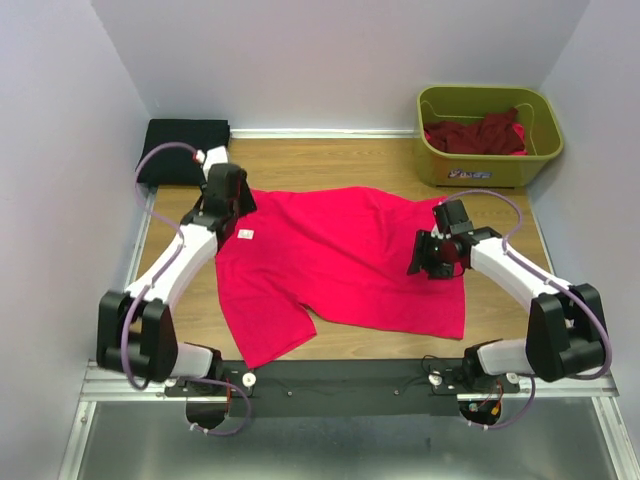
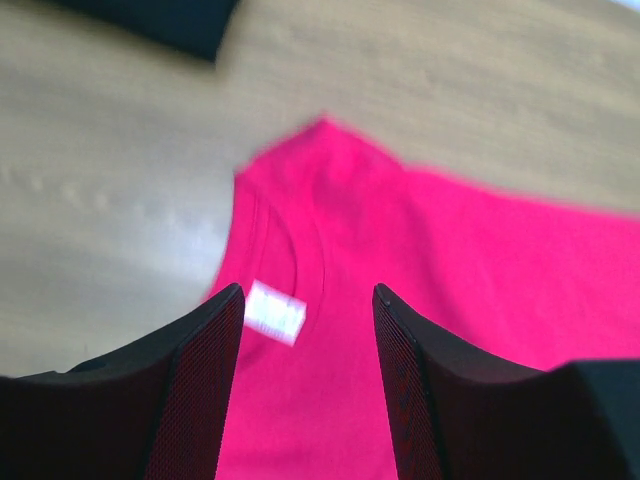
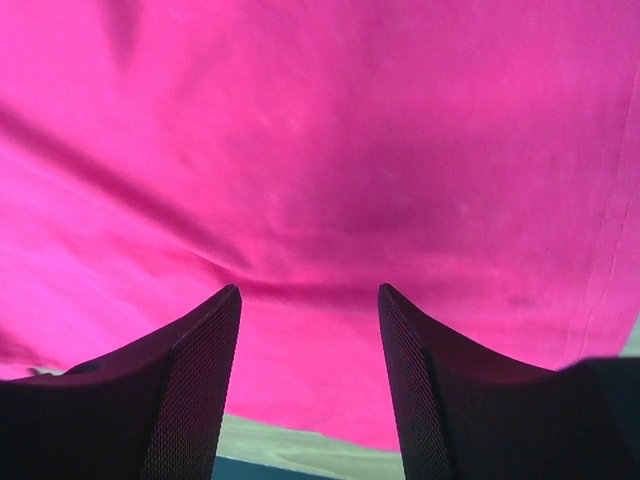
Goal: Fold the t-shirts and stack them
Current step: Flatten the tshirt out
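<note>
Top external view has the bright pink-red t-shirt [image 1: 340, 260] spread nearly flat across the middle of the desk [image 1: 330, 160]. Its collar is toward the left arm and one sleeve trails toward the near edge. A black t-shirt [image 1: 185, 150] lies folded in the far left corner. Dark maroon t-shirts [image 1: 475, 133] are heaped in the olive-green tub [image 1: 490, 165] at the far right.

The left end effector [image 2: 308, 300] hangs well above the collar with its jaws spread and nothing between them. The right end effector [image 3: 310, 295] is likewise spread, poised over the body of the shirt near its right-hand edge, and grips no cloth.

The shirt looks light, thin and limp. It will likely sag, wrinkle and drag along the wood rather than keep its shape. A pinch at a seam or hem, such as the shoulder beside the collar or the side edge, should hold better than a pinch in loose mid-panel cloth.

A small white tag [image 2: 275, 312] sits inside the neckline, but its print is too blurred to read. The tub's front carries a sticker [image 1: 470, 173], also illegible.
</note>
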Action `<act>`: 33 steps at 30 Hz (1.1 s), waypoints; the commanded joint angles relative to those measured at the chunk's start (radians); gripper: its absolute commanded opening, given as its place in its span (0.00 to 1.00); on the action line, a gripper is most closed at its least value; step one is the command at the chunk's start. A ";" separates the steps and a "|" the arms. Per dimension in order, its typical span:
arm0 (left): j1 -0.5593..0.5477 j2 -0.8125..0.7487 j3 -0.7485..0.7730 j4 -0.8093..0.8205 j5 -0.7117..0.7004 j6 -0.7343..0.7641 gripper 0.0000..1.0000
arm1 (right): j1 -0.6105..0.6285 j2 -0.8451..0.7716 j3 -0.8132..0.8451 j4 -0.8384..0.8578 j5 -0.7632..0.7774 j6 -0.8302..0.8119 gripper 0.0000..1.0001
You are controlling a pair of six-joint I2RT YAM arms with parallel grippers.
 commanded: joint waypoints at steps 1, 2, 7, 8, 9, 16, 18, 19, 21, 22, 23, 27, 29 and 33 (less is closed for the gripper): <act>-0.050 -0.159 -0.243 -0.048 0.102 -0.085 0.62 | -0.003 -0.021 -0.058 -0.017 0.068 0.060 0.63; -0.056 -0.159 -0.271 -0.048 0.116 -0.099 0.62 | -0.003 -0.014 -0.058 -0.017 0.084 0.066 0.63; -0.088 -0.164 -0.389 0.007 0.166 -0.165 0.62 | -0.006 0.071 -0.038 0.020 0.156 0.089 0.60; -0.091 -0.150 -0.391 0.019 0.168 -0.168 0.62 | -0.006 0.087 -0.032 0.030 0.165 0.091 0.60; -0.092 -0.118 -0.393 0.042 0.173 -0.174 0.62 | -0.011 0.112 -0.014 0.049 0.176 0.091 0.59; -0.092 0.040 -0.341 0.124 0.165 -0.170 0.61 | -0.060 0.293 0.100 0.138 0.220 0.105 0.60; -0.090 0.111 -0.290 0.128 0.150 -0.151 0.61 | -0.092 0.359 0.132 0.159 0.219 0.101 0.60; -0.088 0.137 -0.247 0.128 0.142 -0.142 0.61 | -0.098 0.379 0.167 0.165 0.223 0.100 0.60; -0.082 0.216 -0.193 0.118 0.134 -0.116 0.61 | -0.116 0.431 0.204 0.178 0.239 0.095 0.61; -0.079 0.241 -0.164 0.111 0.125 -0.108 0.61 | -0.121 0.443 0.226 0.179 0.245 0.092 0.61; -0.072 0.284 -0.106 0.107 0.119 -0.095 0.61 | -0.132 0.454 0.262 0.184 0.252 0.083 0.61; -0.047 0.352 0.024 0.104 0.108 -0.070 0.61 | -0.141 0.477 0.364 0.188 0.266 0.054 0.63; -0.044 0.358 0.076 0.098 0.096 -0.064 0.61 | -0.141 0.476 0.397 0.185 0.266 0.036 0.64; -0.042 0.289 0.100 0.023 0.071 -0.070 0.62 | -0.141 0.392 0.395 0.175 0.240 0.002 0.71</act>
